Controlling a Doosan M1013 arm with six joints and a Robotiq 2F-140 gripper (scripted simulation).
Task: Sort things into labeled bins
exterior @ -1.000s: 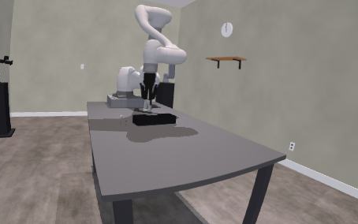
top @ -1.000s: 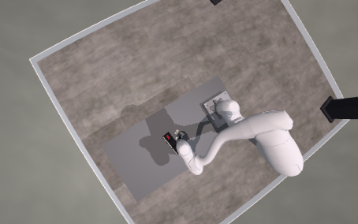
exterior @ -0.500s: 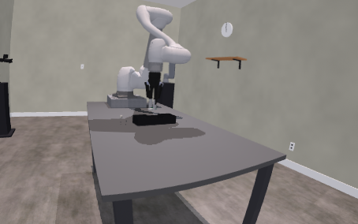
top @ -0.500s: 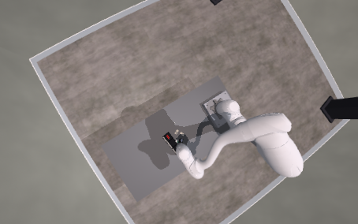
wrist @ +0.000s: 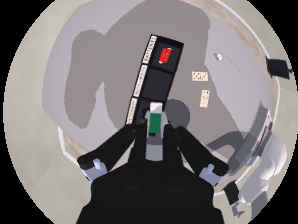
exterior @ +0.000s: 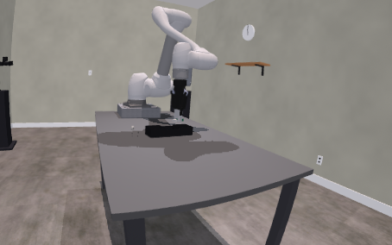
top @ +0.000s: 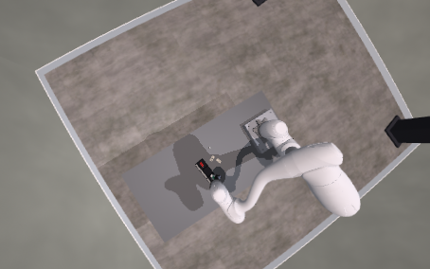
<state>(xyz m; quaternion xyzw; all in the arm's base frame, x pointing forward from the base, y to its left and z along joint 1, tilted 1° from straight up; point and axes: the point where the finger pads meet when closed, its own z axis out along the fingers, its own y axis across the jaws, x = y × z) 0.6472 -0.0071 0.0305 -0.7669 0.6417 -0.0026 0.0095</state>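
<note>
The gripper is closed on a small green and pale grey block, which stands between its two dark fingers and juts out past the fingertips in the wrist view. Seen from that camera, the held block hangs over the near end of a long black bin row divided into three compartments; the block overlaps the nearest compartment, though how high above it the block sits cannot be read from this view. The far compartment holds a red item. In the exterior view the gripper is above the right-hand part of the black bin row, with the white arm folded over it from its grey base plate. Two small pale pieces lie on the grey table just beside the bins, on the side toward the arm's base, well apart from the fingers, and a smaller speck lies farther out. From above, the bins sit near the middle of the table, with the pale pieces close by.
</note>
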